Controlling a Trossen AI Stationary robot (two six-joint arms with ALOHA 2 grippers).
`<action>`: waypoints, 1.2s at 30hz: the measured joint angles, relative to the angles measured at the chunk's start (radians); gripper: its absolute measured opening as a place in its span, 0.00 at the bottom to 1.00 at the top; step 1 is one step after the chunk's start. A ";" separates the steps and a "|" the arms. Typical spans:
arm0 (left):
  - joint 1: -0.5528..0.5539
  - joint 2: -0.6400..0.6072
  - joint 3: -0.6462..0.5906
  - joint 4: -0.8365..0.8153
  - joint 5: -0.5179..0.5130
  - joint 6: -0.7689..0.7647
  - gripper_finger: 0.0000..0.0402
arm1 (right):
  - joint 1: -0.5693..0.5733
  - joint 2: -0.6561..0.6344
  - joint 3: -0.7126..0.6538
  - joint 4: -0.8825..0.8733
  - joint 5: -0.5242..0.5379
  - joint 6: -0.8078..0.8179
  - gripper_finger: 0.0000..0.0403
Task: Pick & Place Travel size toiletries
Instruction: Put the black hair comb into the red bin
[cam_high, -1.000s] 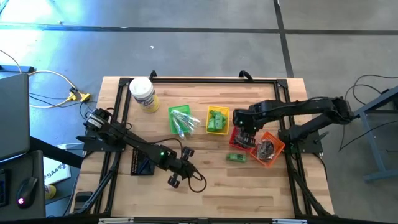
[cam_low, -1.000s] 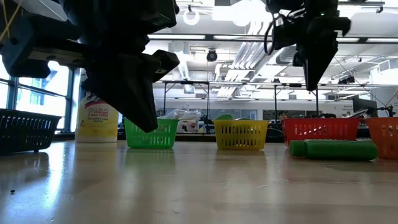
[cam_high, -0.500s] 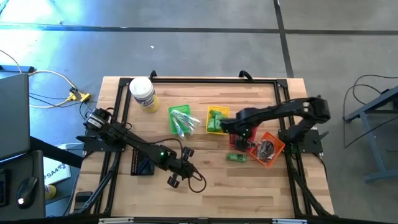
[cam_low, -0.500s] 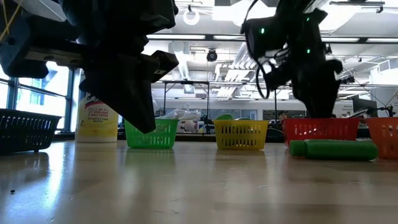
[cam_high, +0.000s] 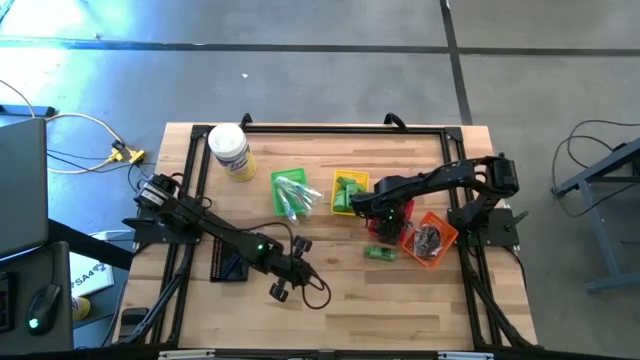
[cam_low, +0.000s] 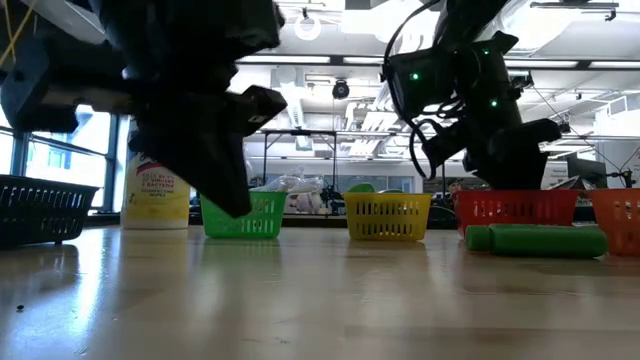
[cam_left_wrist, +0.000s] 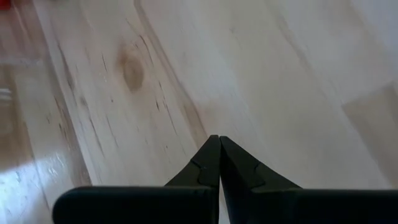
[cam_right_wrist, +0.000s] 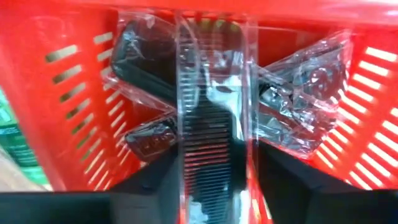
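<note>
My right gripper (cam_high: 388, 222) points steeply down into the red basket (cam_high: 378, 230); in the low view its fingertips are hidden behind the basket's wall (cam_low: 515, 207). In the right wrist view its fingers stand apart, and a clear slim packet with a black comb (cam_right_wrist: 214, 93) lies between them on other clear packets of dark pieces (cam_right_wrist: 140, 53). A green tube (cam_high: 380, 253) lies on its side on the table in front of the baskets. My left gripper (cam_high: 283, 291) waits shut above bare wood near the table's front edge. My right gripper has the comb packet's two long edges (cam_right_wrist: 181, 149) right beside its fingers. I cannot tell whether the fingers touch them. The fingers come from above, and the packet runs along them, its far end resting on the other packets in the red basket.
A row of mesh baskets: green (cam_high: 290, 192) with clear packets, yellow (cam_high: 350, 193) with green bottles, orange (cam_high: 432, 240) with dark pouches. A dark blue basket (cam_high: 228, 265) stands beside the left arm. A big white jar (cam_high: 230, 150) stands at the back left.
My right gripper has come down from above the red basket into it and has tipped to point more steeply down. The arm has folded closer over the baskets. The green tube has kept its place.
</note>
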 joint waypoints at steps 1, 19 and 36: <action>0.000 0.000 -0.008 0.000 0.000 0.001 0.00 | 0.000 0.000 0.000 0.001 -0.004 -0.004 0.41; 0.000 0.000 -0.037 0.007 -0.001 -0.013 0.00 | 0.035 -0.006 0.080 -0.128 0.115 -0.025 0.32; 0.000 0.000 -0.037 0.017 -0.001 -0.014 0.00 | 0.022 -0.021 0.138 -0.247 0.075 0.316 0.28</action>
